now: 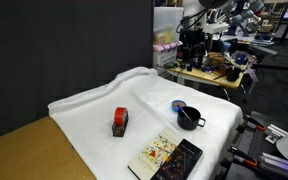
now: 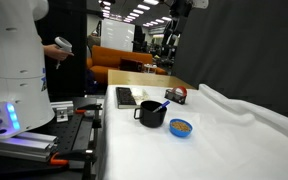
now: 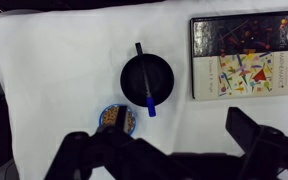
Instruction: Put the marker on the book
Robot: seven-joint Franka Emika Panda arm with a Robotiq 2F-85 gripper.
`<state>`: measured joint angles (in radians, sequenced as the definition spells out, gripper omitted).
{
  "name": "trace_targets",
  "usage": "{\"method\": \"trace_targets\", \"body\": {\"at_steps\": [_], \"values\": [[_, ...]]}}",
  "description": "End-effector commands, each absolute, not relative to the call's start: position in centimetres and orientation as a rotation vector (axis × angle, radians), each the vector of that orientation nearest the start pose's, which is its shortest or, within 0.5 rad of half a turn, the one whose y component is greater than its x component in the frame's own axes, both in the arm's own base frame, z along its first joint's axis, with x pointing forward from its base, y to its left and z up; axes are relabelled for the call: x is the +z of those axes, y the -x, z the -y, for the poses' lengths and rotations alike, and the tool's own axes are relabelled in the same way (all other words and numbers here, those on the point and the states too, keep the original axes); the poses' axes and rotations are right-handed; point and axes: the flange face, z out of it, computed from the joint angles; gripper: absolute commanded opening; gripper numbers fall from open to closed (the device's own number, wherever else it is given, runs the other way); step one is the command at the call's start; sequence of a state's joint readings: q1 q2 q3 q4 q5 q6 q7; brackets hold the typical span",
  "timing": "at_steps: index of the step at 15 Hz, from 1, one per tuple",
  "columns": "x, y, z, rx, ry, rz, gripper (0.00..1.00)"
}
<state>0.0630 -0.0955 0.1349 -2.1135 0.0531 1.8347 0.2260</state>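
The marker (image 3: 149,104) is a slim stick with a blue end. It stands inside the black mug (image 3: 134,78) and leans over its rim; it also shows in an exterior view (image 2: 165,103). The book (image 3: 247,55) has a cream cover with coloured pictures and a black part alongside. It lies flat on the white cloth, to the right of the mug in the wrist view, and shows in both exterior views (image 1: 166,157) (image 2: 134,97). My gripper (image 3: 164,150) is open and empty, high above the cloth, with mug and book both well below it.
A small blue bowl (image 3: 116,120) with brown bits sits next to the mug (image 1: 189,118). A red-and-black tape dispenser (image 1: 120,121) stands on the white cloth (image 1: 94,105). The cloth hangs over the table edges. Desks and clutter fill the background.
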Motion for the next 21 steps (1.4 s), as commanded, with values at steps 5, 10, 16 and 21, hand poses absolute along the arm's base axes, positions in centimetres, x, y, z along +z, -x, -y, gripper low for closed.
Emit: {"method": "trace_targets", "body": {"at_steps": [5, 10, 16, 21], "values": [[38.3, -49.0, -10.2, 0.451, 3.164, -0.106, 1.00], [36.1, -49.0, -10.7, 0.508, 3.198, -0.114, 1.00], [36.0, -48.9, -10.7, 0.536, 3.184, -0.098, 1.00], [35.3, -49.4, -10.8, 0.558, 3.181, -0.102, 1.00]]}}
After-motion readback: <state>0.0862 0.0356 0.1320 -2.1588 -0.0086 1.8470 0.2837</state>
